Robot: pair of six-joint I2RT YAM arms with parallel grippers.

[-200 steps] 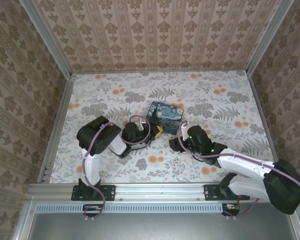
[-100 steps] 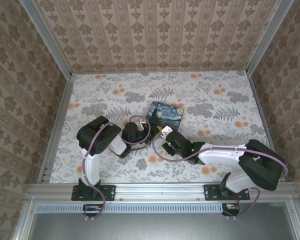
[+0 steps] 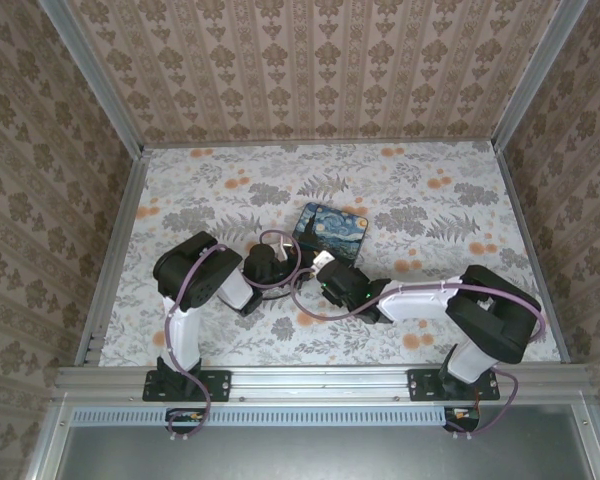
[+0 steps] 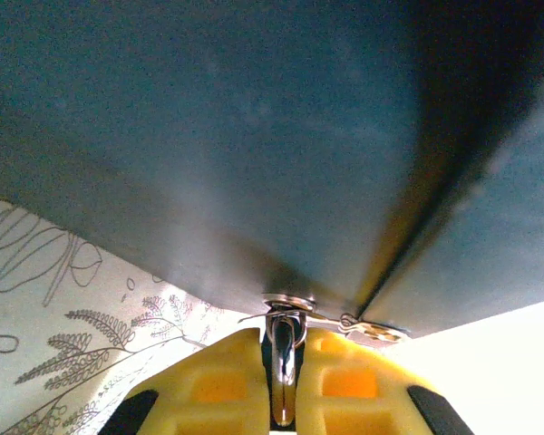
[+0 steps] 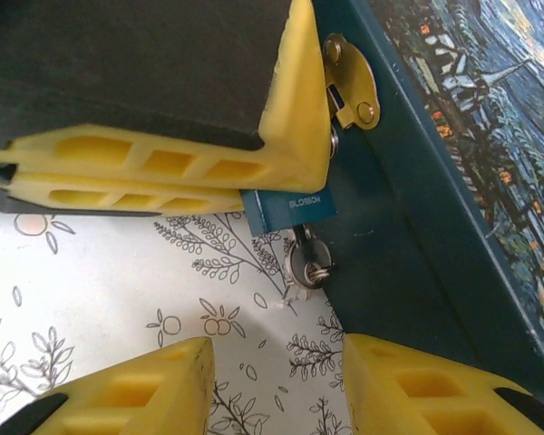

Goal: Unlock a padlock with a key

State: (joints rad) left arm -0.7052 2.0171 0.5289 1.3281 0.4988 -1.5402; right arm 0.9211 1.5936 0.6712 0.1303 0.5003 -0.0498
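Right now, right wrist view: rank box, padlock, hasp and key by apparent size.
1. box: largest, cropped by the frame.
2-3. padlock and brass hasp: look alike, so unranked.
4. key: smallest, only its head showing.

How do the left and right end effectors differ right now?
The left end effector is shut, pinching the blue padlock; the right end effector is open, holding nothing. The left sits close to the Starry Night box, by its hasp; the right is short of the key, touching neither key nor padlock. Both have yellow fingers.
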